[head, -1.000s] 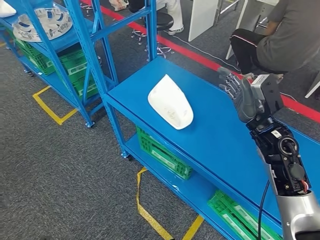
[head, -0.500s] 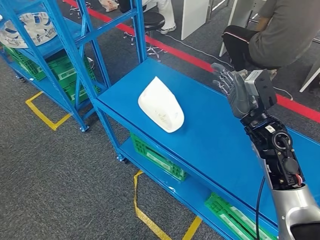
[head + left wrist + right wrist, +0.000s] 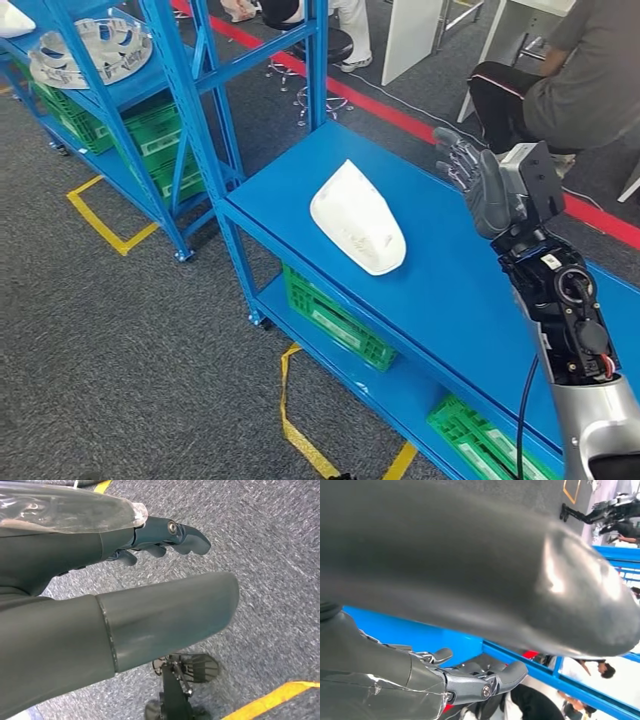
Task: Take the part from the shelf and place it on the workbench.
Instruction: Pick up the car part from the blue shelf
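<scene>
Fingers (image 3: pixel 453 160) (spread, holding nothing) hover well apart from white part (image 3: pixel 358 217).

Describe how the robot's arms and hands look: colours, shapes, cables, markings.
The right arm is silver near the body, then exposed black joint housings with a white label, red-and-white wiring and a black cable alongside. The right hand is grey with darker fingers. The left hand has a thick smooth grey thumb and a glossy clear-covered back.

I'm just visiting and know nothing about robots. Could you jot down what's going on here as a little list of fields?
part: white part lying on the blue workbench, no hand on it
right hand: raised over the workbench, fingers apart, holding nothing
left hand: hanging over grey carpet, holding nothing
under the workbench: green crates
nearby: a seated person beyond the workbench
</scene>
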Tool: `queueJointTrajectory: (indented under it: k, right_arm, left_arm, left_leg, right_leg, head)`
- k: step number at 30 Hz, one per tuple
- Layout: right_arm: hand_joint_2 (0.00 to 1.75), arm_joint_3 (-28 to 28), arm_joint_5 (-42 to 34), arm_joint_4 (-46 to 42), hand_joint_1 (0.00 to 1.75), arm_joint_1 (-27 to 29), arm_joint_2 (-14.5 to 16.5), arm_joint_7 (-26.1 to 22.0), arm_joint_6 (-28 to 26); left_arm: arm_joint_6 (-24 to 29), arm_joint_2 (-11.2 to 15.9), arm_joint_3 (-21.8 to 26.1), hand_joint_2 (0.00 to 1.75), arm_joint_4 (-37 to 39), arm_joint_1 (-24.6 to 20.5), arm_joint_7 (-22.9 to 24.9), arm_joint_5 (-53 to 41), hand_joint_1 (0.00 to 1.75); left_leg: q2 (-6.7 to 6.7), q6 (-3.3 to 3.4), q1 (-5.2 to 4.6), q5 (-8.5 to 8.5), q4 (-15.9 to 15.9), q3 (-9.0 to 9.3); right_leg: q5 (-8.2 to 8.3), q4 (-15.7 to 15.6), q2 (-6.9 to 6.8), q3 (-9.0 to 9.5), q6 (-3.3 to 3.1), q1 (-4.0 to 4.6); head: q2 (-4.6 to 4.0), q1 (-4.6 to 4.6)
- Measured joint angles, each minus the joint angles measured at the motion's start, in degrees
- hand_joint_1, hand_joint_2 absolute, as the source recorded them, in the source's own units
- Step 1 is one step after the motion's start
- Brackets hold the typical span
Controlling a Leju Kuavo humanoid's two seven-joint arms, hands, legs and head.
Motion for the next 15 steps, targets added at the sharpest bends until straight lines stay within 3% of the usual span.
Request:
queueJointTrajectory:
  k: [1, 3, 7, 9, 11, 12, 13, 15]
  right_arm:
    - [0.0, 0.0, 0.0, 0.1, 0.0, -0.2, 0.0, 0.0, 0.0]
    - [0.0, 0.1, 0.0, 0.1, 0.0, -0.6, 0.0, 0.0, 0.0]
    - [0.0, 0.2, 0.0, 0.3, 0.0, -0.9, 0.0, -0.1, -0.1]
    - [0.0, 0.3, 0.0, 0.4, 0.0, -1.1, 0.0, -0.1, -0.1]
    - [0.0, 0.3, 0.0, 0.6, 0.0, -1.1, 0.0, -0.1, -0.1]
    - [0.0, 0.3, 0.0, 0.6, 0.0, -1.1, 0.0, -0.1, -0.1]
    - [0.0, 0.3, 0.0, 0.7, 0.0, -1.0, 0.0, -0.1, -0.1]
    - [0.0, 0.3, 0.0, 0.7, 0.0, -1.0, 0.0, -0.1, -0.1]
  left_arm:
    - [0.0, 0.0, 0.0, 0.0, 0.0, 0.0, 0.0, 0.0, 0.0]
    - [0.0, 0.0, 0.0, 0.0, 0.0, -0.1, 0.0, 0.0, 0.0]
    - [-0.1, 0.0, 0.0, 0.0, 0.0, -0.1, 0.0, 0.0, 0.0]
    - [-0.1, 0.0, 0.0, 0.0, 0.0, -0.3, 0.0, 0.0, 0.0]
    - [-0.1, 0.1, 0.0, 0.0, 0.0, -0.3, 0.0, 0.0, 0.0]
    - [-0.1, 0.1, 0.0, 0.0, 0.0, -0.3, 0.0, 0.0, 0.0]
    - [-0.1, 0.1, 0.0, 0.0, 0.0, -0.2, 0.0, 0.0, 0.0]
    - [-0.1, 0.1, 0.0, 0.0, 0.0, -0.2, 0.0, 0.0, 0.0]
  left_leg:
    - [-0.06, -0.15, -0.09, -0.23, 0.0, 0.3]
    - [-0.1, -0.61, -0.23, -0.53, 0.2, 0.33]
    - [0.03, -1.7, -0.15, -1.39, 1.4, -0.31]
    - [0.17, -2.27, -0.02, -4.09, 6.8, -2.97]
    - [0.23, -2.67, 0.08, -7.06, 14.9, -7.57]
    - [0.23, -2.76, 0.16, -7.44, 17.5, -9.29]
    - [0.25, -2.79, 0.25, -6.57, 17.5, -9.8]
    - [0.31, -2.73, 0.48, -2.19, 11.1, -7.31]
  right_leg:
    - [1.94, -3.9, 0.0, 1.63, -0.39, 0.21]
    - [3.36, -8.9, 0.01, 3.94, -0.94, 0.59]
    - [3.14, -10.3, 0.09, 4.73, -1.52, 0.46]
    - [3.15, -10.6, -0.05, 5.09, -1.83, 0.23]
    - [2.96, -10.6, -0.19, 5.18, -2.03, 0.23]
    - [2.85, -10.6, -0.22, 5.27, -2.07, 0.23]
    - [2.7, -10.6, -0.23, 5.43, -2.05, 0.23]
    - [2.25, -10.6, -0.21, 6.01, -1.83, 0.15]
  head:
    - [0.0, 0.22]
    - [0.0, 0.41]
    - [0.0, 0.07]
    - [0.0, -0.56]
    - [0.0, -1.32]
    - [0.0, -1.57]
    - [0.0, -1.72]
    - [0.0, -1.93]
